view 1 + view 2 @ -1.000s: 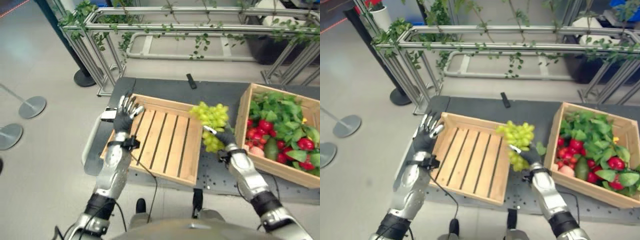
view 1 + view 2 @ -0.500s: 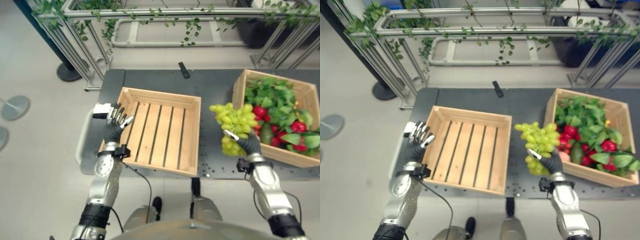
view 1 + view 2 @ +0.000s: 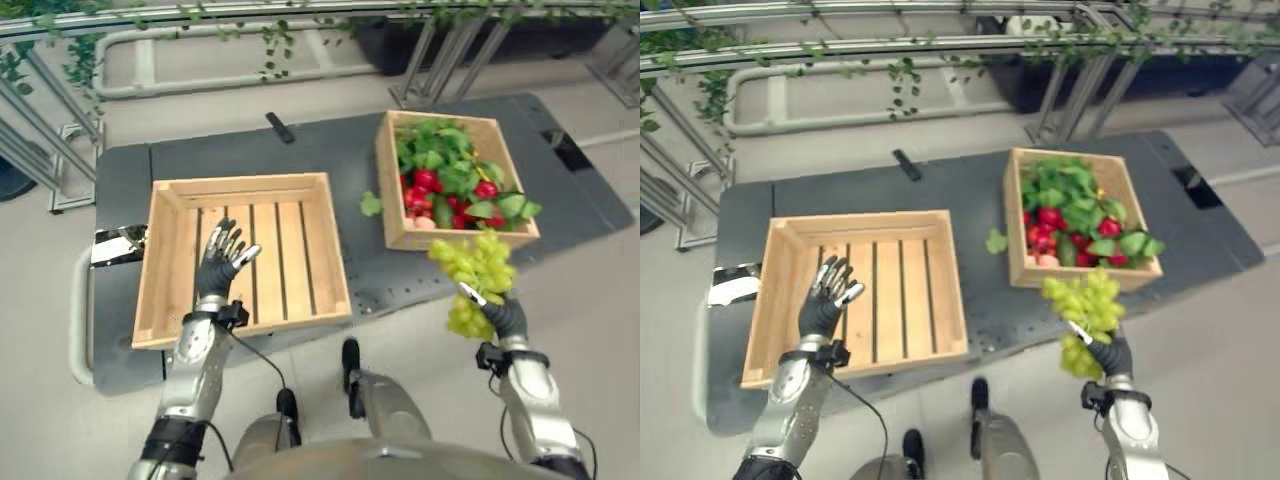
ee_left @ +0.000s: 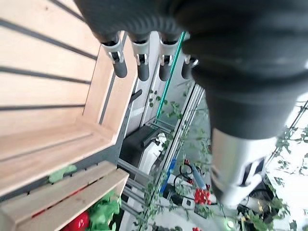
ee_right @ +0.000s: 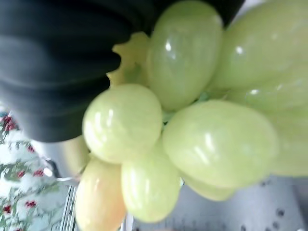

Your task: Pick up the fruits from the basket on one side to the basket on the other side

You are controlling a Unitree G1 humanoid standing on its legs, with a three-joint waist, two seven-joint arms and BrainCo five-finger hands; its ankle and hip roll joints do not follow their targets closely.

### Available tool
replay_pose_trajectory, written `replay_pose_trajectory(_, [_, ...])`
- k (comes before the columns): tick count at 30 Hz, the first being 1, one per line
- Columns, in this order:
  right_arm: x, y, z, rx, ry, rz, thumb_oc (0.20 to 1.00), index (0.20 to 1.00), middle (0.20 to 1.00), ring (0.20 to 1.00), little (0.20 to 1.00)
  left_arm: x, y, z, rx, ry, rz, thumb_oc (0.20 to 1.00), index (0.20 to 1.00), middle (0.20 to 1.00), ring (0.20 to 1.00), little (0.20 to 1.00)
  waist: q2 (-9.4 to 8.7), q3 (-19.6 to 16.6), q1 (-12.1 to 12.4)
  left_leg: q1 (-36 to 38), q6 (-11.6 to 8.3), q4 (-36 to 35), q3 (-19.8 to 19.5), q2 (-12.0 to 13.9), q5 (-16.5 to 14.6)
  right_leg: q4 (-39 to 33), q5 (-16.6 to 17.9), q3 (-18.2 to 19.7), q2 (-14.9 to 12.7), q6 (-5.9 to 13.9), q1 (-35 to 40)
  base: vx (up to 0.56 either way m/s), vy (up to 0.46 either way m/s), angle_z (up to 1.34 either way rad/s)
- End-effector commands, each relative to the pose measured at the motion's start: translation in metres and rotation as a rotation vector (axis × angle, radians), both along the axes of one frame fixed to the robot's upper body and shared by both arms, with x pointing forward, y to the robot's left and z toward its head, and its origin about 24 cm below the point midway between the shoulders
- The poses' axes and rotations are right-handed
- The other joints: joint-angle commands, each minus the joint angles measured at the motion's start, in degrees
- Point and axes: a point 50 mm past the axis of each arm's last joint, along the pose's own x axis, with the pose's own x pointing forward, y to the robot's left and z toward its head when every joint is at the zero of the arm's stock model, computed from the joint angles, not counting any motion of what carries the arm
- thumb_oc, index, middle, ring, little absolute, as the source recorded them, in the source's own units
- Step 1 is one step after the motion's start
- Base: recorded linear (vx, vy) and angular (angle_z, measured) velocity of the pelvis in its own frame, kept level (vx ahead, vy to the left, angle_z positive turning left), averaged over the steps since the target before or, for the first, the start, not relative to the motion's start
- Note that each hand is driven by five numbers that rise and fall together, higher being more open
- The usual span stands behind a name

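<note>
Grapes: the bunch of green grapes (image 3: 474, 272) was in the right hand (image 3: 503, 318), lifted off the table (image 3: 330, 145) and hanging past its near edge, just in front of the near corner of the full crate (image 3: 455, 232).

Right hand: curled round the lower part of the bunch; the right wrist view showed grapes (image 5: 192, 125) pressed up against the dark cover, so the hold looked firm, though the fingers themselves were mostly hidden by fruit.

Left hand: the left hand (image 3: 218, 262) was spread, fingers straight, holding nothing, hovering over the slats of the empty crate (image 3: 165, 290).

Deciding relation: the empty crate lay well apart from the grapes, off to the robot's left, with a strip of bare table between the two crates. The right hand carried the fruit off to the right, away from the empty crate; the left hand was over that crate but empty.

Long axis: the bunch hung roughly upright, wider at the top, narrower where the hand gripped it.

Nearer hand: the right, by contact; the left was well away.

Hidden or unclear: the stem could not be made out; probably buried in the bunch. The full crate's contents read as red fruit (image 3: 428, 182) under green leaves (image 3: 440, 145), single pieces hard to tell apart. A loose leaf (image 3: 371, 204) lay on the table between the crates.
</note>
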Motion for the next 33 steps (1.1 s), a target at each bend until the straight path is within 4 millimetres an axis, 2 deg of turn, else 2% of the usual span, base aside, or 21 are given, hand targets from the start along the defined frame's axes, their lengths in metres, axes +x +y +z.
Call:
replay_pose_trajectory(1, [0.016,-0.016,0.049,-0.087,-0.235,-0.036,0.200,0.200,0.200,0.200,0.200,0.002,0.005,0.029,0.058,-0.139,-0.011,1.000,1.000,1.000,1.000,1.000,1.11,-3.3,1.4,-2.3,-1.96,-6.4,-7.2,-1.3,3.0,-7.5,-2.6,0.1,-5.9,3.41,7.3,-0.19,-0.071,-0.98])
replay_pose_trajectory(4, [0.019,-0.017,0.051,-0.092,-0.241,-0.044,0.200,0.200,0.200,0.200,0.200,0.003,0.005,0.032,0.048,-0.148,-0.008,1.000,1.000,1.000,1.000,1.000,1.17,-5.0,2.5,-4.5,-2.75,-5.6,-2.8,0.5,4.7,-8.0,0.4,-1.2,-10.7,4.84,11.7,-0.22,-0.116,-1.05])
replay_pose_trajectory(5, [0.020,-0.016,0.051,-0.087,-0.241,-0.043,0.200,0.200,0.200,0.200,0.200,0.003,0.005,0.033,0.048,-0.153,-0.009,1.000,1.000,1.000,1.000,1.000,0.56,-5.6,2.8,-5.1,-3.05,-5.4,-1.0,0.8,5.2,-8.9,1.6,-1.0,-11.7,5.83,13.2,-0.22,-0.160,-0.74])
replay_pose_trajectory(8, [0.022,-0.015,0.052,-0.097,-0.239,-0.042,0.200,0.200,0.200,0.200,0.200,0.005,0.002,0.034,0.042,-0.158,-0.013,1.000,1.000,1.000,1.000,1.000,-0.35,-6.7,3.1,-6.4,-3.47,-5.0,1.7,1.5,6.1,-9.9,3.0,-0.4,-12.1,7.51,14.7,-0.19,-0.168,-0.68])
replay_pose_trajectory(9, [0.025,-0.012,0.054,-0.096,-0.244,-0.030,0.200,0.200,0.200,0.200,0.200,0.005,0.001,0.035,0.040,-0.162,-0.013,1.000,1.000,1.000,1.000,1.000,-0.93,-7.2,3.4,-7.5,-3.96,-4.7,4.0,2.6,6.9,-12.0,1.5,-2.1,-11.7,8.76,16.7,-0.25,-0.210,-1.00])
replay_pose_trajectory(10, [0.026,-0.010,0.055,-0.090,-0.252,-0.022,0.200,0.200,0.200,0.200,0.200,0.004,0.001,0.036,0.034,-0.165,-0.011,1.000,1.000,1.000,1.000,1.000,-0.95,-7.2,3.8,-7.8,-4.67,-5.2,5.3,3.8,8.0,-14.3,1.1,-3.1,-11.2,8.71,16.7,-0.32,-0.321,-1.11])
replay_pose_trajectory(11, [0.026,-0.009,0.055,-0.090,-0.250,-0.018,0.200,0.200,0.200,0.200,0.200,0.003,0.003,0.038,0.036,-0.173,0.001,1.000,1.000,1.000,1.000,1.000,-0.92,-7.0,4.0,-7.6,-5.54,-4.9,6.5,5.3,8.7,-15.1,-1.4,-4.4,-10.4,8.44,17.1,-0.22,-0.254,-1.79])
replay_pose_trajectory(14, [0.027,-0.011,0.058,-0.113,-0.251,-0.006,0.200,0.200,0.200,0.200,0.200,0.001,0.006,0.040,0.023,-0.187,0.017,1.000,1.000,1.000,1.000,1.000,-0.12,-6.0,4.2,-7.0,-8.00,-5.0,7.4,9.0,11.5,-18.2,-3.9,-4.5,-7.8,7.13,17.2,-0.12,-0.318,-1.21])
replay_pose_trajectory(16, [0.027,-0.013,0.061,-0.127,-0.258,0.002,0.200,0.200,0.200,0.200,0.200,0.000,0.008,0.039,0.008,-0.185,0.032,1.000,1.000,1.000,1.000,1.000,0.81,-5.1,4.1,-6.4,-9.33,-5.9,7.4,11.6,14.4,-19.1,-5.0,-2.5,-4.8,5.69,17.0,-0.13,-0.339,-0.90])
replay_pose_trajectory(18, [0.028,-0.016,0.066,-0.156,-0.268,0.007,0.200,0.200,0.200,0.200,0.200,0.000,0.008,0.041,0.000,-0.195,0.040,1.000,1.000,1.000,1.000,1.000,1.64,-3.7,4.1,-6.3,-10.48,-7.3,2.9,12.4,16.3,-19.9,-6.1,-1.0,-2.1,4.02,16.5,-0.15,-0.295,-0.84])
replay_pose_trajectory(19, [0.026,-0.019,0.069,-0.175,-0.272,0.001,0.200,0.200,0.200,0.200,0.200,0.001,0.008,0.041,-0.003,-0.198,0.038,1.000,1.000,1.000,1.000,1.000,1.79,-3.0,3.9,-6.4,-11.00,-7.8,0.2,12.2,16.6,-20.6,-6.3,-0.5,-1.0,3.41,16.7,-0.12,-0.357,-0.72])
replay_pose_trajectory(22, [0.028,-0.026,0.071,-0.219,-0.266,-0.008,0.200,0.200,0.200,0.200,0.200,0.003,0.004,0.041,-0.010,-0.201,0.026,1.000,1.000,1.000,1.000,1.000,1.55,-0.9,4.1,-6.8,-11.04,-5.9,-9.9,8.5,14.0,-21.7,-5.9,2.0,1.2,2.04,16.9,-0.09,-0.311,-0.35])
replay_pose_trajectory(24, [0.031,-0.027,0.072,-0.247,-0.258,-0.001,0.200,0.200,0.200,0.200,0.200,0.001,0.006,0.037,-0.012,-0.184,0.027,1.000,1.000,1.000,1.000,1.000,1.40,-0.7,4.0,-7.2,-9.81,-3.5,-13.9,5.4,11.2,-22.3,-5.1,4.7,2.2,1.30,16.5,-0.03,-0.227,-0.44])
replay_pose_trajectory(26, [0.030,-0.028,0.069,-0.246,-0.243,0.008,0.200,0.200,0.200,0.200,0.200,-0.001,0.006,0.032,-0.017,-0.165,0.026,1.000,1.000,1.000,1.000,1.000,1.39,-0.6,3.7,-7.6,-8.10,-0.6,-14.7,0.5,8.1,-22.5,-4.8,7.3,3.0,0.46,16.5,0.01,-0.152,-0.72])
replay_pose_trajectory(27, [0.030,-0.028,0.070,-0.246,-0.243,0.007,0.200,0.200,0.200,0.200,0.200,0.000,0.006,0.032,-0.017,-0.166,0.026,1.000,1.000,1.000,1.000,1.000,1.39,-0.6,3.8,-7.8,-8.03,-0.5,-14.6,0.5,8.3,-22.5,-4.6,7.4,3.0,0.51,16.4,0.02,-0.076,-0.73])
replay_pose_trajectory(28, [0.029,-0.029,0.069,-0.244,-0.236,0.006,0.200,0.200,0.200,0.200,0.200,-0.001,0.006,0.030,-0.021,-0.156,0.022,1.000,1.000,1.000,1.000,1.000,1.53,-0.8,3.6,-8.3,-7.08,0.3,-14.5,-1.4,7.2,-22.7,-4.6,8.5,3.4,0.06,16.3,0.05,-0.063,-0.78])
replay_pose_trajectory(29, [0.028,-0.031,0.065,-0.234,-0.221,-0.008,0.200,0.200,0.200,0.200,0.200,0.000,0.004,0.028,-0.020,-0.146,0.020,1.000,1.000,1.000,1.000,1.000,1.85,-0.8,3.4,-9.2,-5.75,0.9,-15.2,-4.9,6.2,-22.4,-4.8,10.8,4.3,-0.69,15.9,0.09,-0.091,-1.11])
replay_pose_trajectory(30, [0.028,-0.032,0.063,-0.230,-0.214,-0.016,0.200,0.200,0.200,0.200,0.200,0.000,0.003,0.026,-0.023,-0.135,0.018,1.000,1.000,1.000,1.000,1.000,2.08,-0.7,3.5,-10.2,-5.48,0.7,-16.1,-6.3,6.6,-22.4,-5.0,12.2,5.0,-0.99,15.9,0.08,-0.062,-1.41])
replay_pose_trajectory(31, [0.028,-0.032,0.063,-0.231,-0.214,-0.016,0.200,0.200,0.200,0.200,0.200,0.000,0.002,0.026,-0.024,-0.135,0.017,1.000,1.000,1.000,1.000,1.000,2.04,-0.8,3.6,-10.2,-5.42,0.7,-15.9,-6.3,6.5,-22.4,-5.1,12.3,4.9,-0.97,15.9,0.13,-0.042,-1.29])
replay_pose_trajectory(32, [0.028,-0.034,0.059,-0.225,-0.199,-0.033,0.200,0.200,0.200,0.200,0.200,-0.001,0.001,0.021,-0.027,-0.116,0.028,1.000,1.000,1.000,1.000,1.000,2.41,-0.7,3.9,-12.6,-5.06,-0.9,-17.5,-8.2,8.2,-22.4,-5.4,15.1,6.3,-1.44,16.0,0.17,-0.034,-1.06])
replay_pose_trajectory(33, [0.029,-0.035,0.058,-0.229,-0.195,-0.036,0.200,0.200,0.200,0.200,0.200,-0.001,0.001,0.020,-0.027,-0.112,0.028,1.000,1.000,1.000,1.000,1.000,2.46,-0.8,4.1,-13.4,-4.97,-1.7,-17.8,-8.6,8.8,-22.5,-5.7,16.3,6.9,-1.58,16.3,0.22,-0.029,-0.94])
